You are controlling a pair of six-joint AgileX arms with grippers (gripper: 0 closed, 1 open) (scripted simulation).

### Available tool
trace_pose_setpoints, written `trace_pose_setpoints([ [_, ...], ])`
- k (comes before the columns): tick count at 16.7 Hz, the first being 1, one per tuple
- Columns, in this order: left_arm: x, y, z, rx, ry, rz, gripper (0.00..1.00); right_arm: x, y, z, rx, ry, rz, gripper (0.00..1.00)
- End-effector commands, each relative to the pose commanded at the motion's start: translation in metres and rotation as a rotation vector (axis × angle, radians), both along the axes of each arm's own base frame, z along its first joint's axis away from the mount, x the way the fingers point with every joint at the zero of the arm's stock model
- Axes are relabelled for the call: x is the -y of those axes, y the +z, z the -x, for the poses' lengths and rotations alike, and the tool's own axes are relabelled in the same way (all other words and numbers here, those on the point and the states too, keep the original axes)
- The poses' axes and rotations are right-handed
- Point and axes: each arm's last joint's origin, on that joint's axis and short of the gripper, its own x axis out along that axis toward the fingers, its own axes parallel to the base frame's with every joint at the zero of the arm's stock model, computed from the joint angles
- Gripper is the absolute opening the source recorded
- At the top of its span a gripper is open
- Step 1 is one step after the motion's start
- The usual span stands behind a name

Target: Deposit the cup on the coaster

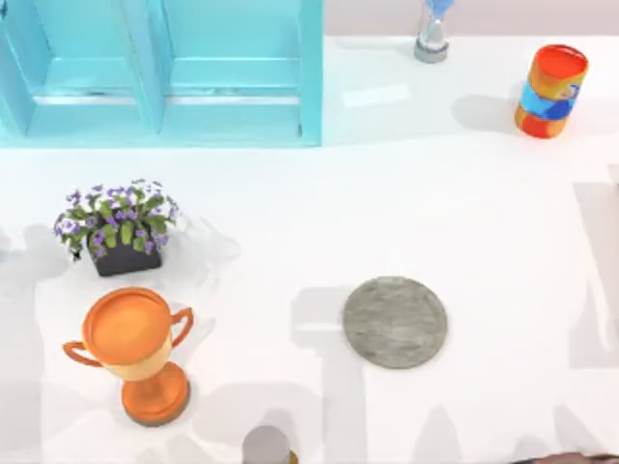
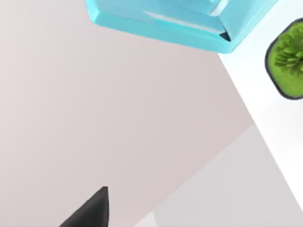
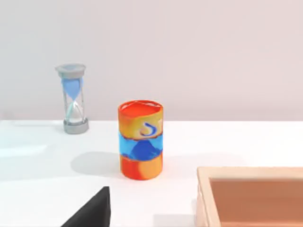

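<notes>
Coaster: the coaster (image 1: 395, 322) was found lying flat on the white table (image 1: 484, 222), at about 5 o'clock from the table's middle in the top view.
Coaster axis: its round grey face was turned straight up at the overhead camera; being a disc, no long axis across the table was shown, and its whole top was seen.
Around the coaster: the orange trophy (image 1: 131, 348) was placed upright well apart at 9 o'clock, the flower pot (image 1: 121, 232) at 10 o'clock, the striped cylinder (image 1: 551, 90) far off at 1 o'clock, the hourglass (image 1: 432, 34) at 12 o'clock, and a grey-topped cylinder (image 1: 266, 447) at 7 o'clock by the table's near edge.
Left gripper: a dark tip of the left gripper (image 2: 92, 213) was seen in its wrist view, turned toward the blue cabinet (image 2: 180, 23); open or closed could not be told.
Right gripper: a dark tip of the right gripper (image 3: 92, 213) was seen facing the striped cylinder; its state could not be told.
</notes>
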Motion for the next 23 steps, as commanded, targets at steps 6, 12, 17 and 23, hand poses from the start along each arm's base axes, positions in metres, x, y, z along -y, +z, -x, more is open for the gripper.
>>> trace_pose_setpoints([
  [6, -0.034, -0.032, -0.049, -0.609, -0.184, -0.064, 1.0, 0.0, 0.0, 0.0, 0.0, 0.0, 0.0, 1.0],
  [12, -0.066, -0.079, -0.095, -1.023, -0.493, 0.025, 1.0, 0.0, 0.0, 0.0, 0.0, 0.0, 0.0, 1.0],
  [17, -0.082, -0.098, -0.12, -1.106, -0.655, 0.062, 1.0, 0.0, 0.0, 0.0, 0.0, 0.0, 0.0, 1.0],
  [23, -0.084, -0.1, -0.126, -1.092, -0.68, 0.056, 1.0, 0.0, 0.0, 0.0, 0.0, 0.0, 0.0, 1.0],
])
